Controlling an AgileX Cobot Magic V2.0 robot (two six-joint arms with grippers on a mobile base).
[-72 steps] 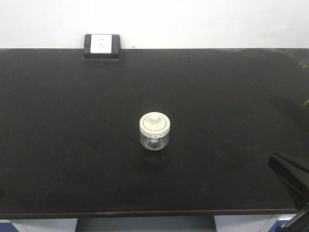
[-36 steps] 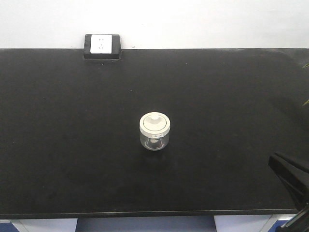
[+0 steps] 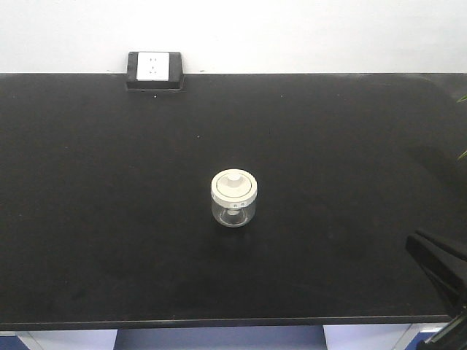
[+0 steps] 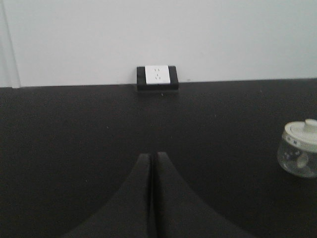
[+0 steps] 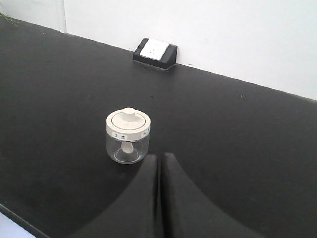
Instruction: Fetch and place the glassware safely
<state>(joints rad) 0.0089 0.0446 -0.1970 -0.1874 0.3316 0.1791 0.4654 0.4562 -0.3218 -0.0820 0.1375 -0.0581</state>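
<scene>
Glass jar [image 3: 233, 199]: stands upright near the middle of the black bench [image 3: 87, 219], free of both arms. Cream-white lid with central knob is seated on top; small dark marks show on the lid rim. A pale part shows through the clear wall in the right wrist view; what it is cannot be told.

Jar axis: vertical, squat body, knob uppermost.

Left gripper [image 4: 150, 161]: jaws pressed together, tips meeting along a thin seam, nothing between them. The jar [image 4: 299, 154] sits well off to the right of these jaws, at the edge of that view.

Right gripper [image 5: 159, 161]: jaws likewise clenched together and empty. The jar [image 5: 128, 135] stands well ahead and slightly left of the tips, several jar widths away.

Nearer arm: judged to be the right; its tips point almost at the jar, whereas the left arm's line runs toward the wall socket [image 4: 157, 75].

Front view: only a dark part of the right arm shows at the lower right corner; the left arm is not seen there.

Task stage: judged to be the approach; the jar is not yet grasped.

Next move requirement: the right jaws need to part wide enough for the jar body, then shift a little left and well forward to straddle it below the lid.

Risk: clear glass on a hard bench; a clenched tip nudging the wall could tip or slide it.
</scene>
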